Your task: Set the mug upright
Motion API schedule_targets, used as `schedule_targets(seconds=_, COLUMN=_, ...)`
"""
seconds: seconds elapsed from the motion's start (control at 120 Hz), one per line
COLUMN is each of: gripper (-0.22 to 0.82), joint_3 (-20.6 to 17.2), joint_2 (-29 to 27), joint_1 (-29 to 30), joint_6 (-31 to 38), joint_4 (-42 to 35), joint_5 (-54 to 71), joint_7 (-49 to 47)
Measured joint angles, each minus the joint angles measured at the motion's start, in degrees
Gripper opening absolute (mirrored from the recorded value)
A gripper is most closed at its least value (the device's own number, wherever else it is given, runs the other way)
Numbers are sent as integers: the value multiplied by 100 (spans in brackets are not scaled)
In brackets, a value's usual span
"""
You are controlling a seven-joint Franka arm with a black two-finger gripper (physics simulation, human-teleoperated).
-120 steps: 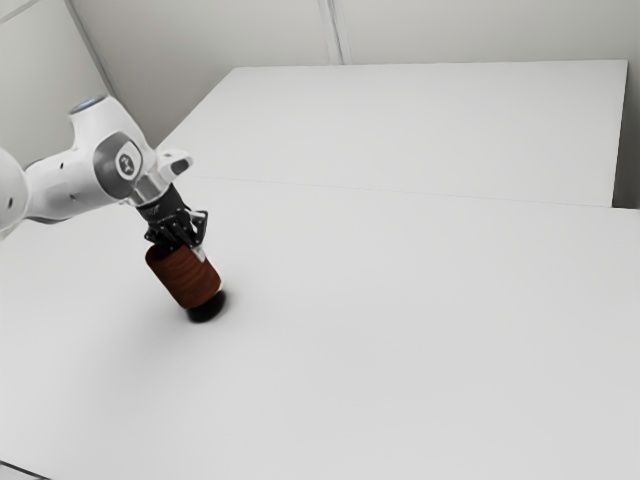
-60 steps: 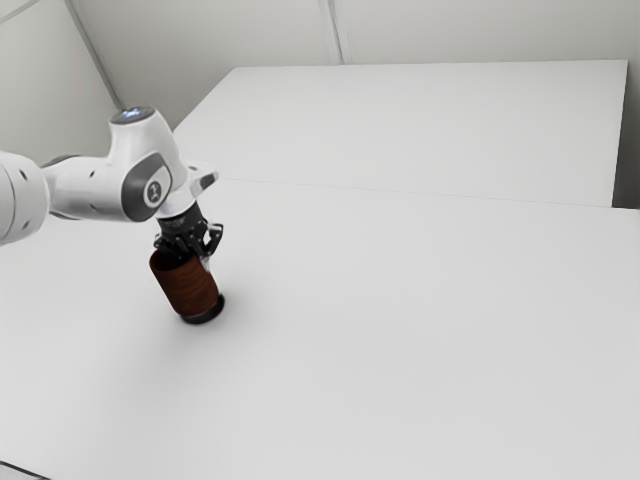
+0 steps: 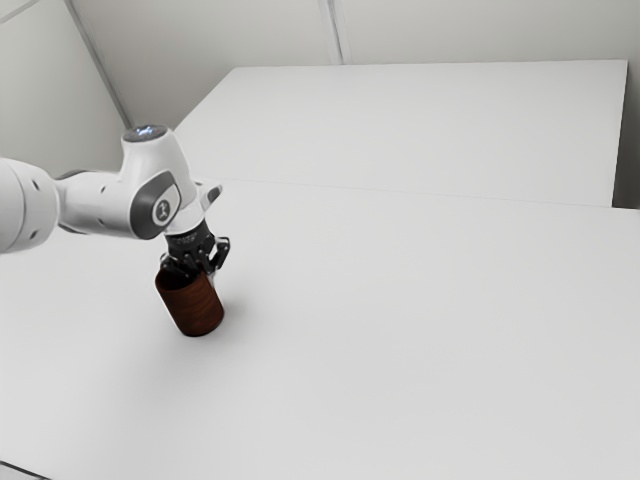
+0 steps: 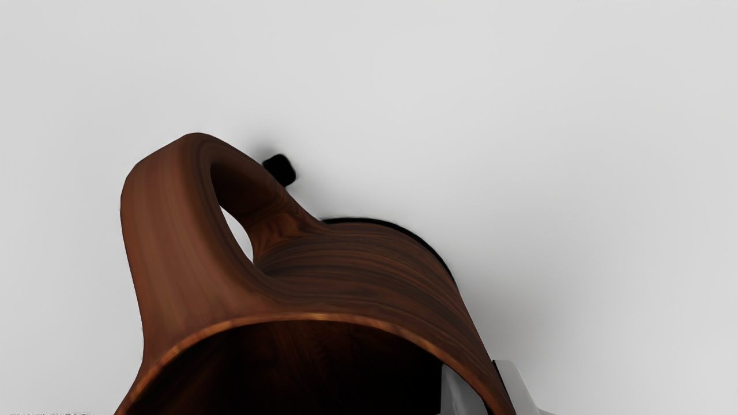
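My gripper [image 3: 194,269] is at the mouth of the brown wooden mug [image 3: 193,305], which stands nearly upright on the white table with a slight tilt. In the wrist view the gripper [image 4: 490,389] has one finger inside the mug [image 4: 357,271] and the other outside, pinching the wall near the rim from both sides. The mug's handle [image 4: 167,225] sticks out away from the held stretch of wall. Most of the mug's inside is dark.
The white table [image 3: 420,350] extends toward the exterior view's right. Beyond it rises a pale raised surface [image 3: 430,120], with a wall [image 3: 480,30] behind.
The mug has turned from a strong tilt to almost upright, its dark shadow underneath shrinking. My hand has swung more vertical with it, shifting down and toward the exterior view's right.
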Motion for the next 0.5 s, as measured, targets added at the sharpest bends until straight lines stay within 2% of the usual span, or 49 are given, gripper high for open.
schedule_targets(seconds=0.167, gripper=18, joint_3=-2, joint_2=8, joint_1=1, joint_6=3, joint_4=40, joint_5=-107, joint_7=-174)
schedule_targets(seconds=0.242, gripper=31, joint_3=34, joint_2=0, joint_1=-18, joint_6=-9, joint_4=69, joint_5=-128, joint_7=-210)
schedule_targets(seconds=0.358, gripper=43, joint_3=83, joint_2=-17, joint_1=14, joint_6=-113, joint_4=170, joint_5=-143, joint_7=-246)
schedule_targets(seconds=0.5, gripper=52, joint_3=91, joint_2=-52, joint_1=9, joint_6=-307, joint_4=304, joint_5=-152, joint_7=-272)
